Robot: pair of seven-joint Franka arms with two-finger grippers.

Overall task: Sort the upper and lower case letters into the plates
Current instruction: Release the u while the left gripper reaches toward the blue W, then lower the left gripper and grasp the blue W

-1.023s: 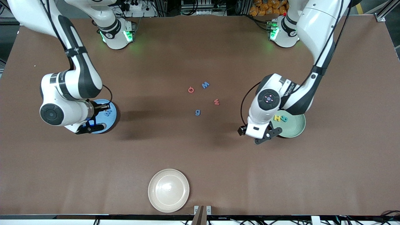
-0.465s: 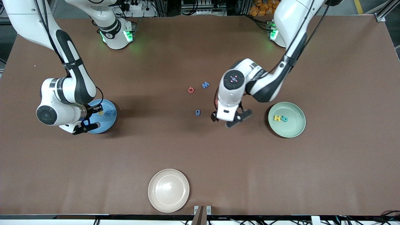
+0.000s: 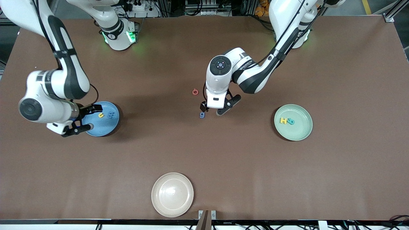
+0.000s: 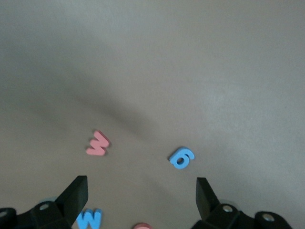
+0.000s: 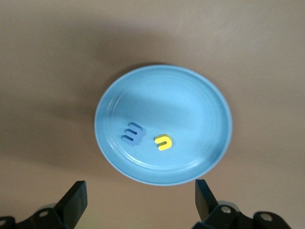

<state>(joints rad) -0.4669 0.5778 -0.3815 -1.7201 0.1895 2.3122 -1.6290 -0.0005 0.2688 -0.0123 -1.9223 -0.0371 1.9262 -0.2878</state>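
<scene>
lying in the blue plate (image 3: 104,123), a yellow letter (image 3: 101,115) and a blue letter (image 3: 110,115) sit just beside the right tool (image 3: 81,123), which hangs released over the plate's edge. the left tool (image 3: 214,108), also released, hangs over the tabletop (image 3: 204,153) above the blue g (image 3: 202,115), near the pink w (image 4: 97,143).

Even overhead light fell on the brown worktop (image 3: 204,159), with soft arm shadows beside the blue plate (image 3: 110,126) (green glows marked the bases). Both wrist views were slightly blurred.
</scene>
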